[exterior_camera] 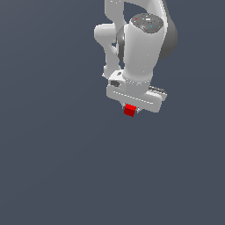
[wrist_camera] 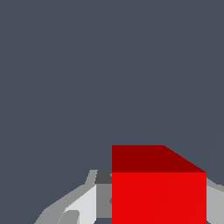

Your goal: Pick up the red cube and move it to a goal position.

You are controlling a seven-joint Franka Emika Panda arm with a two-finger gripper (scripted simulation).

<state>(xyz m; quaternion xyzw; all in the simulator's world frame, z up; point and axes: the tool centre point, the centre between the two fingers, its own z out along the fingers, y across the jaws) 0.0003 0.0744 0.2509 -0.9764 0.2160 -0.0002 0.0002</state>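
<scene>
Red cube (exterior_camera: pixel 129 110) between claw (exterior_camera: pixel 132 110) fingers

The backdrop (exterior_camera: pixel 52 167) is one flat field of dark slate blue-grey that fills the exterior view from edge to edge. It carries no seam, corner, horizon or texture, so whether it is a floor, a wall or a table surface cannot be told. The tone is very slightly lighter toward the lower part of the frame and a touch darker toward the upper left. Lighting is even and diffuse, with no cast shadow or bright spot on the surface. In the wrist view the same plain blue-grey surface (wrist_camera: pixel 65 65) covers the whole upper part of the frame, with only a faint, slightly lighter diagonal streak at the right.
</scene>
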